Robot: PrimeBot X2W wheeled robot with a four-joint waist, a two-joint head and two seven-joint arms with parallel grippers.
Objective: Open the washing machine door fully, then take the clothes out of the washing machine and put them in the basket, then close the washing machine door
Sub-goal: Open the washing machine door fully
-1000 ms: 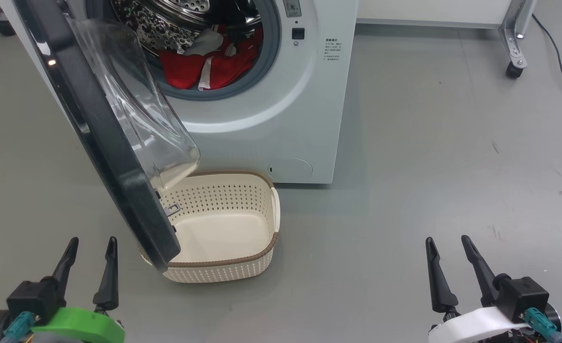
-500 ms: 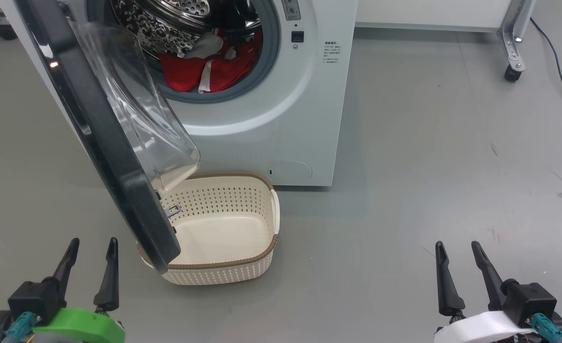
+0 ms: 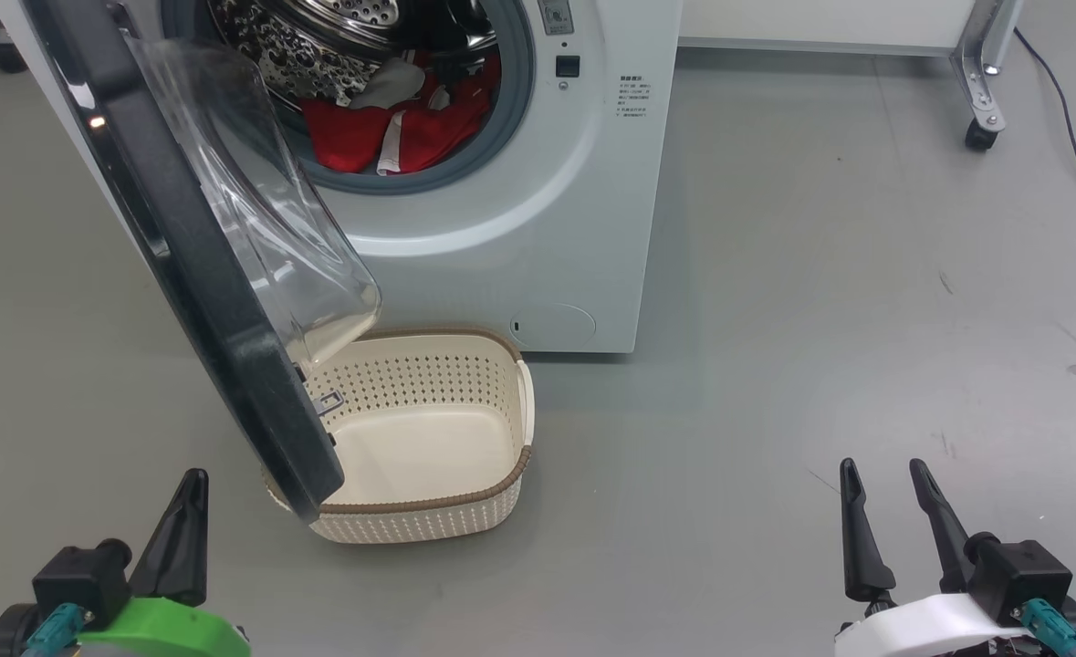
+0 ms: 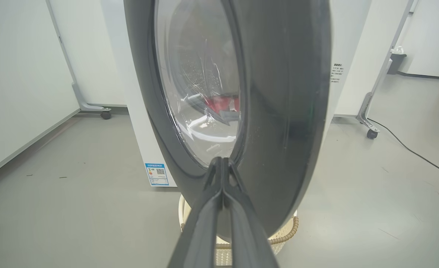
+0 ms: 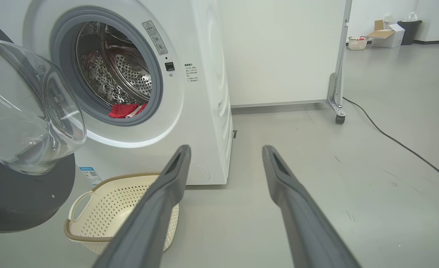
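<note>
The white washing machine [image 3: 519, 228] stands at the upper left with its door [image 3: 191, 274] part open; the black rim and clear glass bowl swing out over the basket's left side. Red and white clothes [image 3: 391, 128] lie in the steel drum. The cream basket [image 3: 524, 401] sits on the floor in front of the machine and holds nothing. My left gripper [image 3: 195, 476] is shut at the lower left, a little short of the door's lower edge, with nothing in it; its tips [image 4: 222, 160] point at the door rim [image 4: 279, 111]. My right gripper [image 3: 882, 465] stands open at the lower right, well off to the side.
A white panel on a castor frame [image 3: 980, 91] stands behind the machine at the right, and a black cable [image 3: 1067, 119] runs across the grey floor there. Boxes and a small basket [image 5: 357, 42] sit far back in the room.
My left gripper's fingers have come together from open to shut. The right gripper has drifted slightly to the right. Door, basket and clothes stay as they were.
</note>
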